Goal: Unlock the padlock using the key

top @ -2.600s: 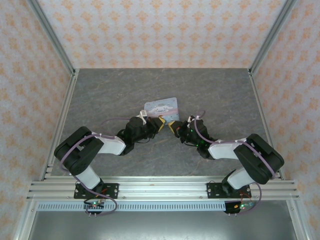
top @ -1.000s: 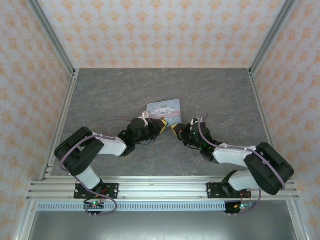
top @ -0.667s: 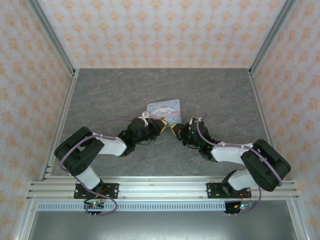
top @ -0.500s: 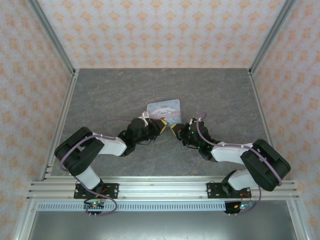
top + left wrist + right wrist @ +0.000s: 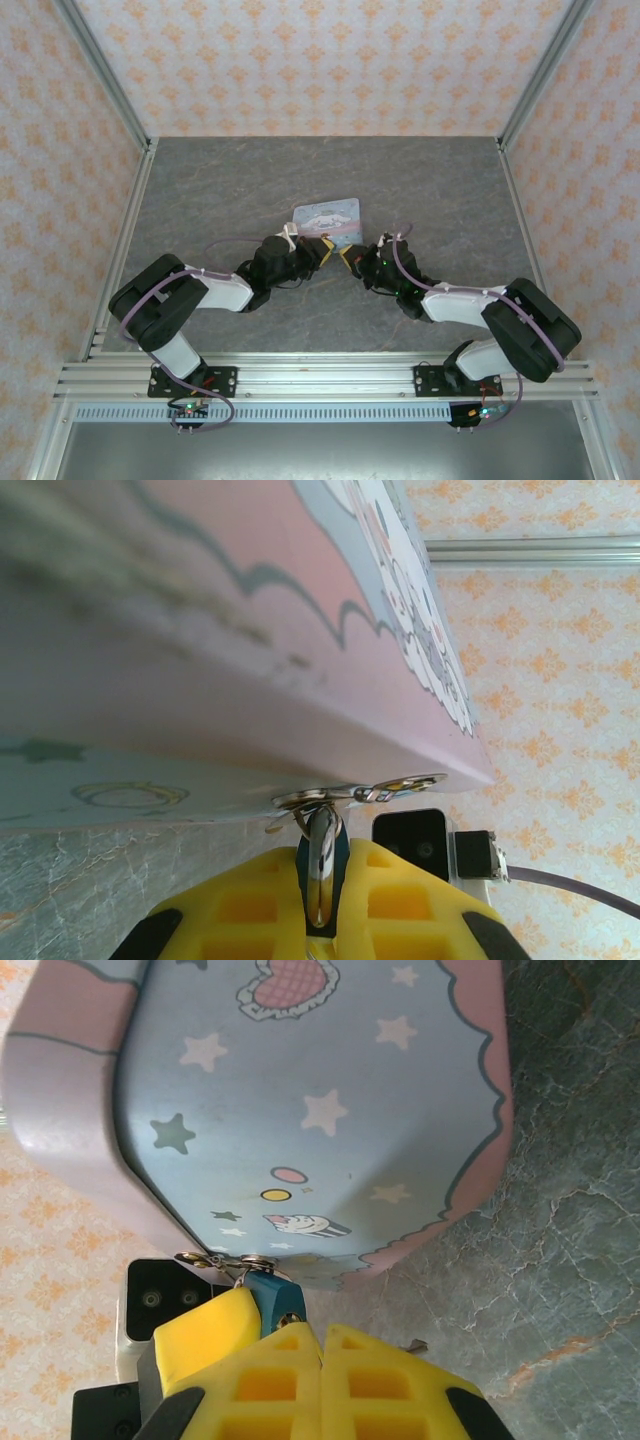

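Observation:
The small teal padlock [image 5: 272,1298] hangs by its shiny shackle [image 5: 321,865] from the hasp [image 5: 355,793] of a pastel-blue cartoon tin [image 5: 326,216]. My left gripper [image 5: 322,900] is shut on the padlock body, its yellow fingers [image 5: 240,910] on either side. My right gripper [image 5: 322,1345] is shut, fingertips pressed together right beside the padlock's brass keyhole [image 5: 291,1312]. A tiny grey sliver [image 5: 415,1346], perhaps the key, pokes out past the right finger; I cannot tell whether it is held. From above, the left gripper [image 5: 324,249] and right gripper [image 5: 347,256] meet at the tin's near edge.
The tin [image 5: 320,1110] rests on the grey stone-patterned tabletop [image 5: 220,190]. Aluminium frame rails [image 5: 125,230] and patterned walls bound the table on three sides. Both arms are folded low in front of the tin.
The tin turned slightly earlier on. Over the last second my right gripper edged left, closer to the left gripper and the padlock. The left arm stayed still.

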